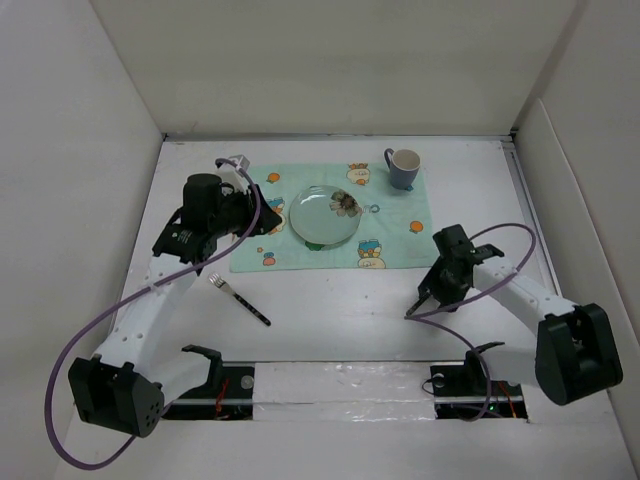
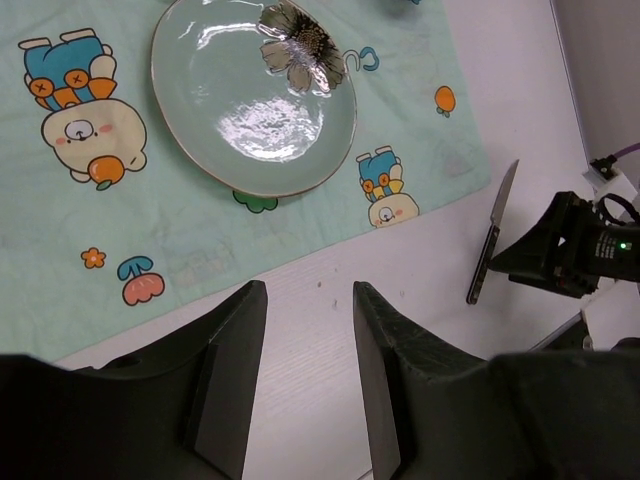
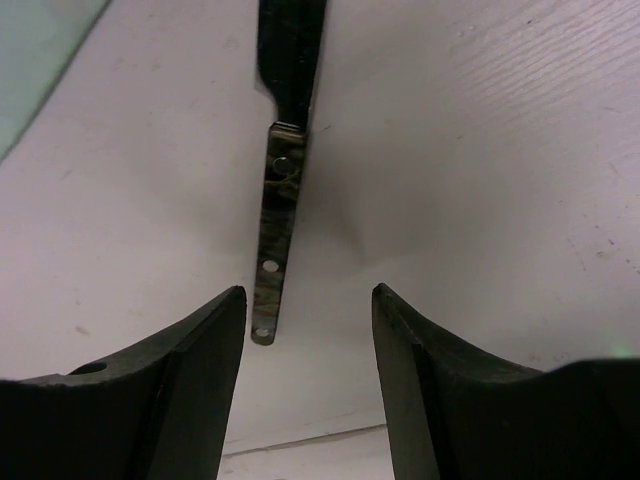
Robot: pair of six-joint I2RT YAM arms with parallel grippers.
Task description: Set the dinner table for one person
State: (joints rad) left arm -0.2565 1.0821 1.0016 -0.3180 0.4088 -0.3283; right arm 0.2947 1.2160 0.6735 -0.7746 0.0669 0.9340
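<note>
Holds nothing in the right gripper (image 3: pixel 306 290), jaws spread wide just above the knife (image 3: pixel 285 190) lying flat on the white dinner table (image 1: pixel 330 320) off the placemat (image 1: pixel 400 240)'s near right corner, and nothing in the left gripper (image 2: pixel 308 295), parted at the placemat's edge near the plate (image 2: pixel 220 90).
</note>
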